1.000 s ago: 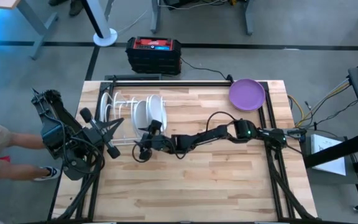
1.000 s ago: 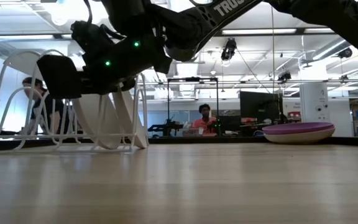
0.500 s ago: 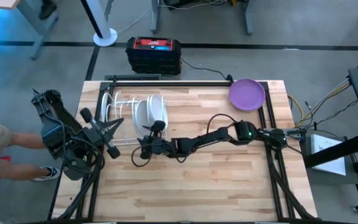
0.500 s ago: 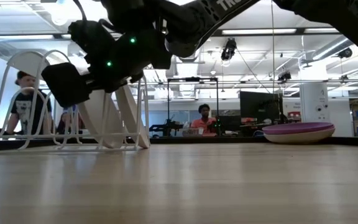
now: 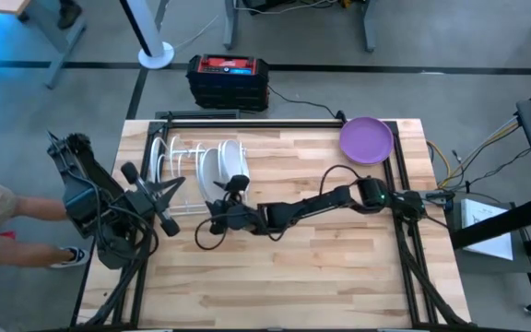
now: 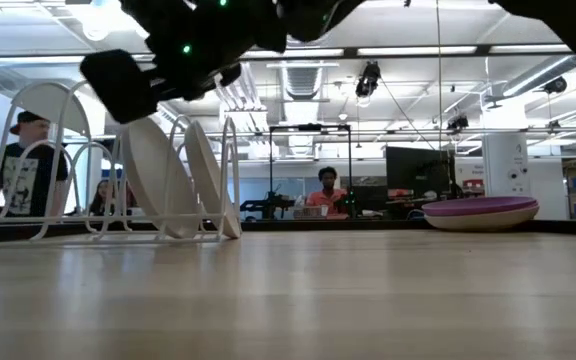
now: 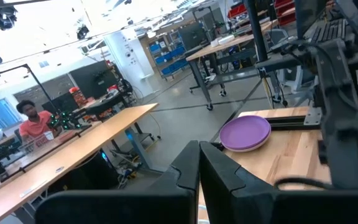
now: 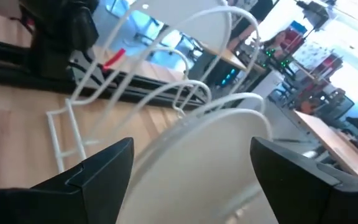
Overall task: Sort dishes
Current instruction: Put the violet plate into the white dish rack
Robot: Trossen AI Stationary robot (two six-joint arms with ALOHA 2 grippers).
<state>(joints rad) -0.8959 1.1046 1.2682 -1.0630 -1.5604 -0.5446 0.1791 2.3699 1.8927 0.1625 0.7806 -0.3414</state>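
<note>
Three white round plates (image 6: 168,180) are held upright on edge in the white wire dish rack (image 5: 175,175) at the table's far left; their lean is shown only in the low view. A fourth dish, a round purple plate (image 5: 367,139), is seen lying flat at the far right corner of the light wooden table (image 5: 339,258), well apart from the rack. The right gripper (image 5: 218,205) is stretched across the table to just beside the racked plates; in its wrist view its fingers (image 8: 98,165) are spread wide on either side of a white plate (image 8: 210,162), without visible contact. The left gripper (image 7: 199,168) is parked just inside the table's left edge, fingers pressed together, empty.
</note>
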